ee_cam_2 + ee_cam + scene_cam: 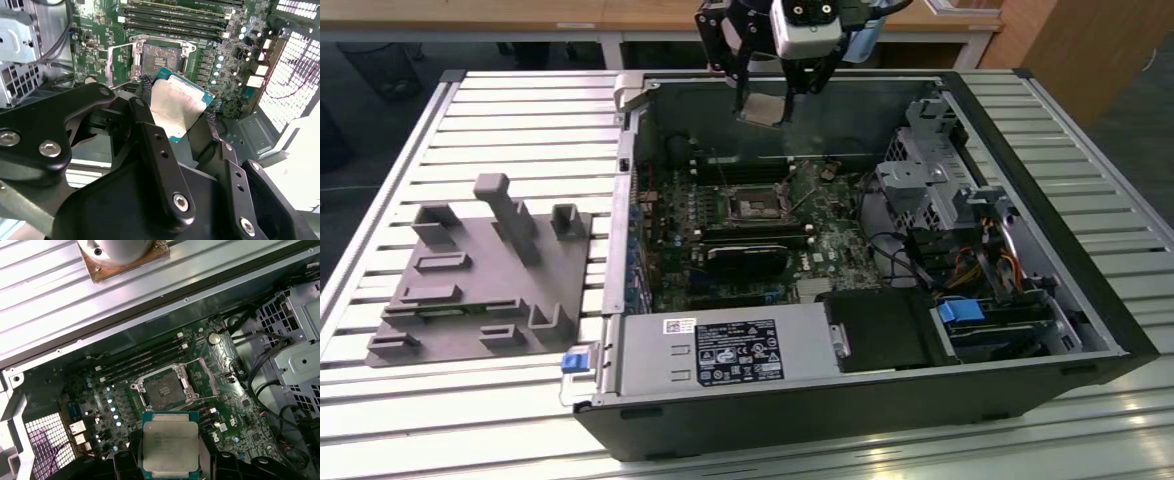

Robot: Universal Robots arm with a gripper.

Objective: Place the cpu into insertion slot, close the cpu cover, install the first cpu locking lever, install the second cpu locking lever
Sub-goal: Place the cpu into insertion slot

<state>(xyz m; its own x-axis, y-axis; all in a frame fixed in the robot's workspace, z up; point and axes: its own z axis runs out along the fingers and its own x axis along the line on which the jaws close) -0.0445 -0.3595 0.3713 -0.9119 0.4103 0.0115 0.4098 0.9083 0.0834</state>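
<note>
Cpu [170, 445], metal top towards the first wrist view, is clamped by two opposite edges in the gripper [774, 100]. The gripper hangs over the board inside the open case [854, 420], which lies on the slatted counter [520, 110]. In the exterior view the slot [757, 207] lies at about six o'clock from the gripper, well apart, bare and dark inside its metal rim. By my judgement from the first wrist view, the cpu's edges sit slightly turned against the slot's.

Labels [735, 352] on the power supply [644, 362] bear print too small to read
</note>
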